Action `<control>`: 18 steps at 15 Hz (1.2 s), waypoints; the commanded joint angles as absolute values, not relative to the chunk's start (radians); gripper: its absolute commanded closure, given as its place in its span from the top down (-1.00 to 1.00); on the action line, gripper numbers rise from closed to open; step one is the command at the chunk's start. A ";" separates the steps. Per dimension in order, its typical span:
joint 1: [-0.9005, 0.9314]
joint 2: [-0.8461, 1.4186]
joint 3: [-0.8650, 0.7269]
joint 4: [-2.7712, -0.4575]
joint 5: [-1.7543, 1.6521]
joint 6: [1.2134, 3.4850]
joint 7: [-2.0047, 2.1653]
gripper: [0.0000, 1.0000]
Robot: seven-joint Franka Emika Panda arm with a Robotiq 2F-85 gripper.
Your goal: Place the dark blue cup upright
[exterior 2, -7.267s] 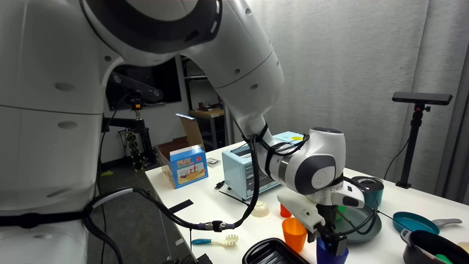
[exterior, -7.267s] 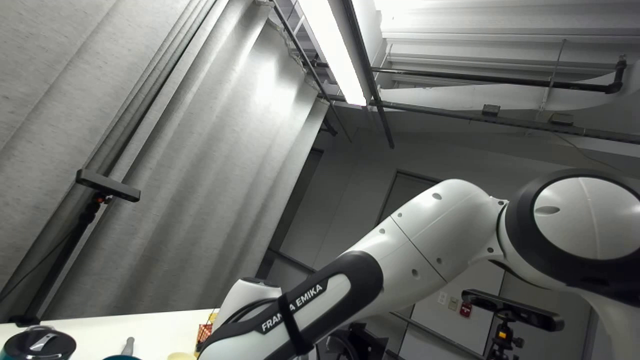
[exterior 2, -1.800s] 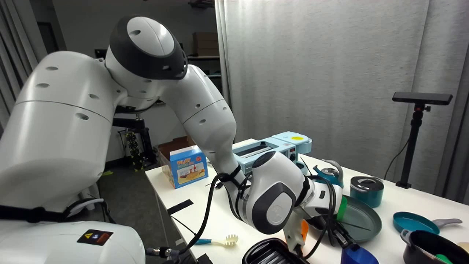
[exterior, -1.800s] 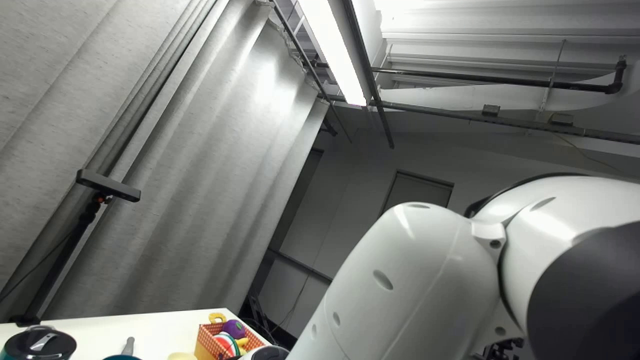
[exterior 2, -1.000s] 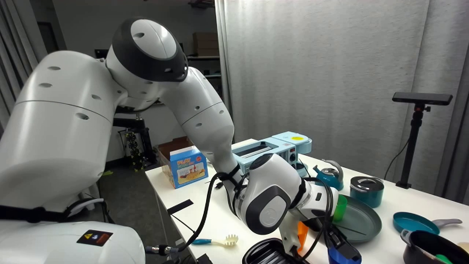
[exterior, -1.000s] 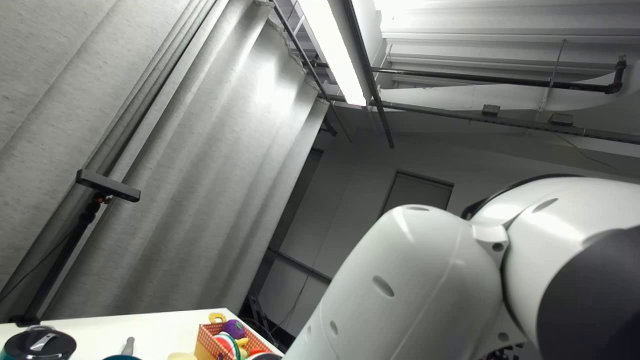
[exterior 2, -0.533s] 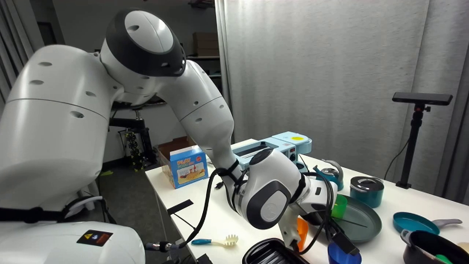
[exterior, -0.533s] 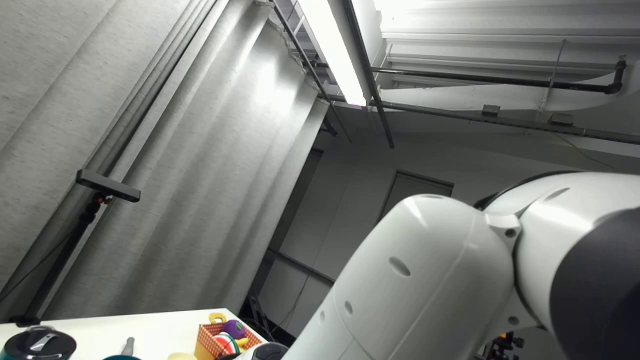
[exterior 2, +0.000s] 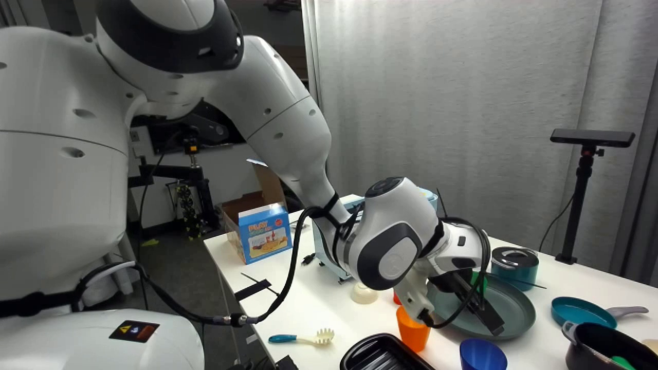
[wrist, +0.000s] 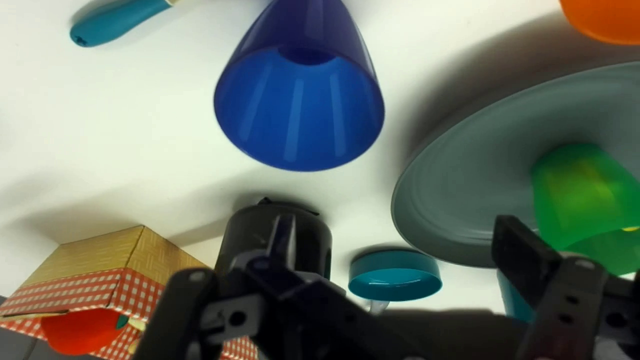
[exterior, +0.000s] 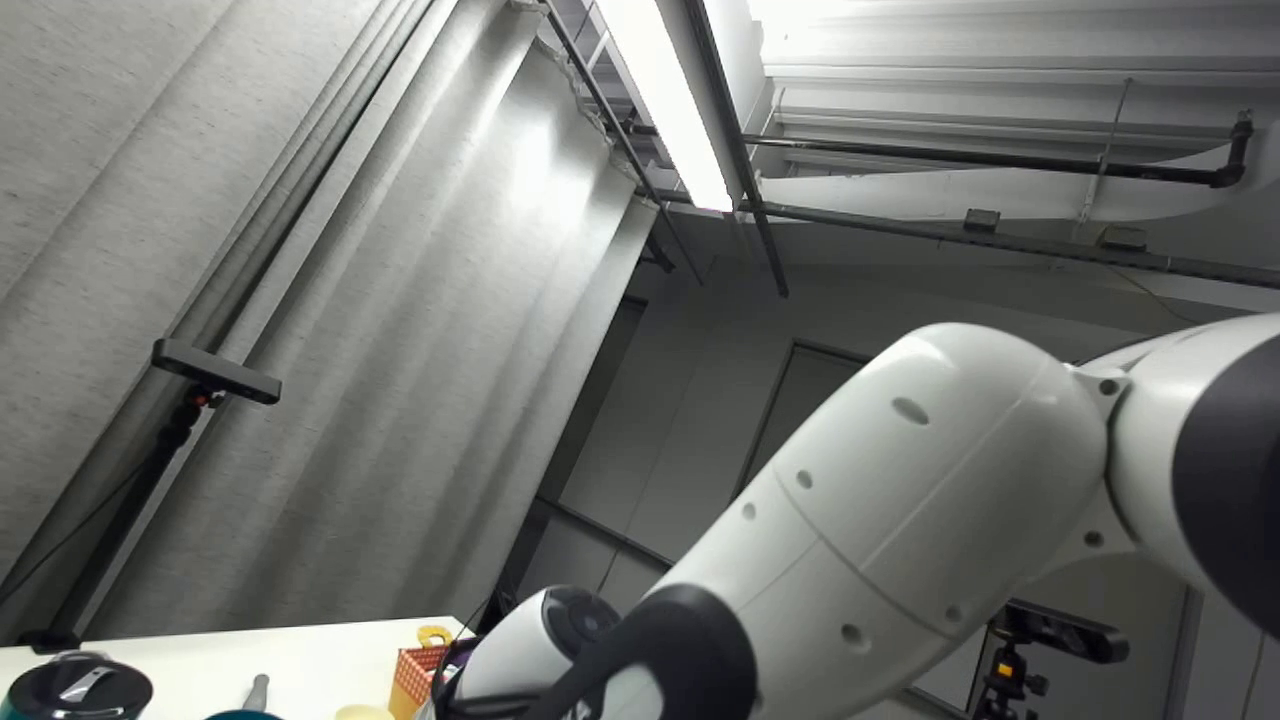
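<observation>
The dark blue cup (exterior 2: 482, 355) stands upright on the white table in an exterior view, mouth up, its base cut off by the frame's bottom edge. From the wrist view I look into the mouth of the same cup (wrist: 300, 115), which lies ahead of my fingertips, apart from them. My gripper (wrist: 397, 232) is open, its two dark fingers wide apart and holding nothing. In an exterior view one black finger (exterior 2: 487, 314) shows above and behind the cup, over the grey-green pan (exterior 2: 519, 313); the arm's end hides the rest.
A green cup (wrist: 582, 195) is in the pan. Beside the blue cup stand an orange cup (exterior 2: 413, 331) and a black ridged tray (exterior 2: 383, 354). A dark pot (exterior 2: 599, 349), a teal skillet (exterior 2: 583, 312) and a lidded teal pot (exterior 2: 515, 270) are to the right. A checkered toy basket (exterior: 415, 675) sits farther off.
Earlier the cup hung tilted in the gripper, then came down to the table. The jaws have opened, and the gripper has lifted up and away; the cup stays standing.
</observation>
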State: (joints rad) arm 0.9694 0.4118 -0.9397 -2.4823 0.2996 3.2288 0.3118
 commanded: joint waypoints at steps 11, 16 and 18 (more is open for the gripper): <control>0.760 -0.065 -0.785 -2.357 0.251 2.704 -0.003 1.00; 0.505 -0.088 -0.546 -2.357 0.280 2.602 -0.064 1.00; 0.358 -0.086 -0.407 -2.361 0.289 2.570 -0.075 1.00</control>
State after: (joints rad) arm 0.5511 -0.0636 -0.5863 -2.3563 0.2595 2.6346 -0.0308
